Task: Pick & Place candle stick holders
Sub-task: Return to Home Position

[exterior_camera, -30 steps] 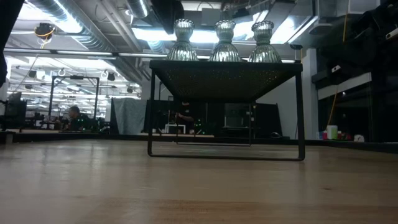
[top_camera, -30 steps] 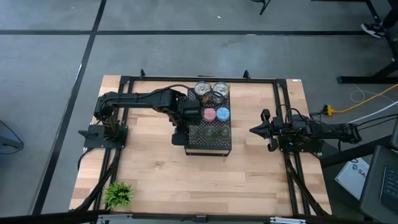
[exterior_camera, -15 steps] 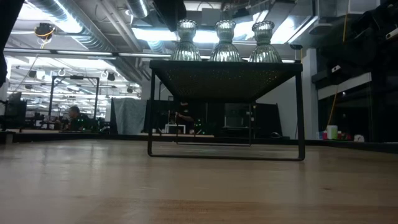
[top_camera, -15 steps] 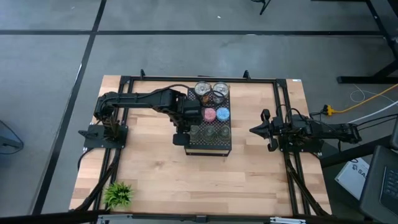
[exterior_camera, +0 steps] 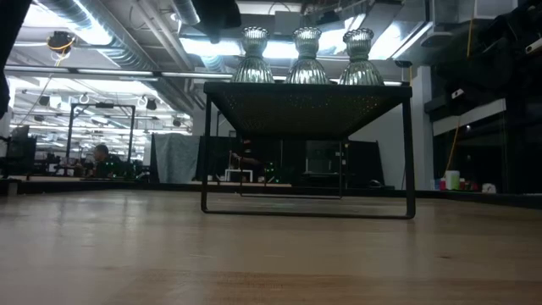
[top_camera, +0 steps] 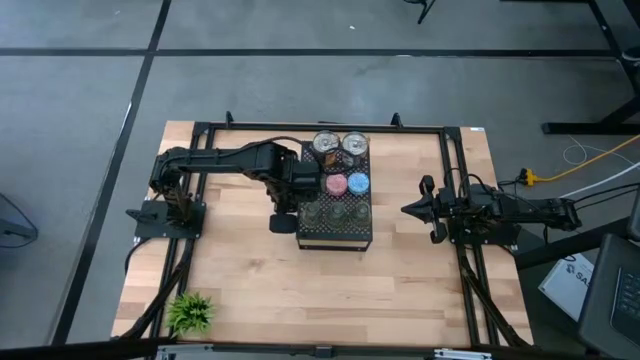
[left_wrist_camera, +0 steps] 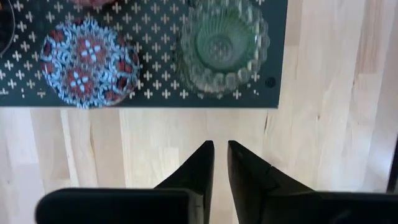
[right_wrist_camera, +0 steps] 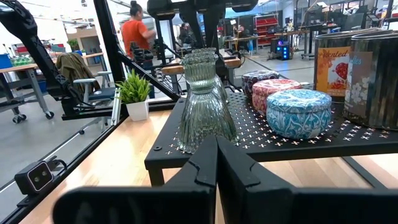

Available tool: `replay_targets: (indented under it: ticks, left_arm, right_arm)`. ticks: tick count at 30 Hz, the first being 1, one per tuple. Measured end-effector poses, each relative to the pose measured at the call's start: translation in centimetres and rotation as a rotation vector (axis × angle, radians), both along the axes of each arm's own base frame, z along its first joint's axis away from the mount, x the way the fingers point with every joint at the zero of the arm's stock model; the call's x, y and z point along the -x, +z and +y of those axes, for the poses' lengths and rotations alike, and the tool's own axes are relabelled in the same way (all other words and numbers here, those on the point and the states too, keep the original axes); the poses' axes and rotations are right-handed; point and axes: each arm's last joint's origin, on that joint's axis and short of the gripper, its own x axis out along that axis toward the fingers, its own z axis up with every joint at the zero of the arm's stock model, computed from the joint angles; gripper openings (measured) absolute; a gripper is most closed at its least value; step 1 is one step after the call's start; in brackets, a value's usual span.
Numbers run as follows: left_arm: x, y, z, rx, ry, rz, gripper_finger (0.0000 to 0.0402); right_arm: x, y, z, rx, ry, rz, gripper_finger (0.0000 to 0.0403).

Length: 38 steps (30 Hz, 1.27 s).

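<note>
Left tool [left_wrist_camera: 220, 144], nearly closed and empty, hangs just off the shelf [left_wrist_camera: 158, 62], the holders [left_wrist_camera: 219, 46] beyond it; the closed right tool [top_camera: 408, 210] waits opposite

We find the shelf [top_camera: 335, 238] at the middle of the table [top_camera: 240, 270]. On it, three glass holders [top_camera: 337, 212] stand in front, three lidded candles [top_camera: 337, 185] behind them, and two larger jars [top_camera: 327, 146] at the back. The left gripper [top_camera: 283, 222] is just beside its left edge, the right gripper [top_camera: 408, 210] well apart on its right.

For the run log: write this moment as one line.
left claw: shut, empty, beside shelf | right claw: shut, idle right of shelf | three glass holders: rowed on shelf
</note>
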Motion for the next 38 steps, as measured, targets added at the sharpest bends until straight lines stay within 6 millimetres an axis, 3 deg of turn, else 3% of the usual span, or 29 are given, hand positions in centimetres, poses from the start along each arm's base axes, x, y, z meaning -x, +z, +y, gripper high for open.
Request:
replay_targets:
  ticks: [7,14,29,38]
  left_arm:
    - [1.3,0.5,0.1,-0.002,-0.005,-0.022,0.0028]
    - [3.6,-0.8,0.5,0.003,0.035,-0.073,0.0003]
    - [9.5,-6.7,0.4,0.013,0.042,-0.294,0.0002]
    - [13.0,-11.4,0.4,0.028,0.061,-0.525,0.0002]
  right_arm:
    - [0.0,0.0,0.0,0.0,0.0,0.0,0.0005]
    - [0.0,0.0,0.0,0.0,0.0,0.0,0.0005]
    - [0.0,0.0,0.0,0.0,0.001,-0.001,0.0005]
    - [0.0,0.0,0.0,0.0,0.0,0.0,0.0005]
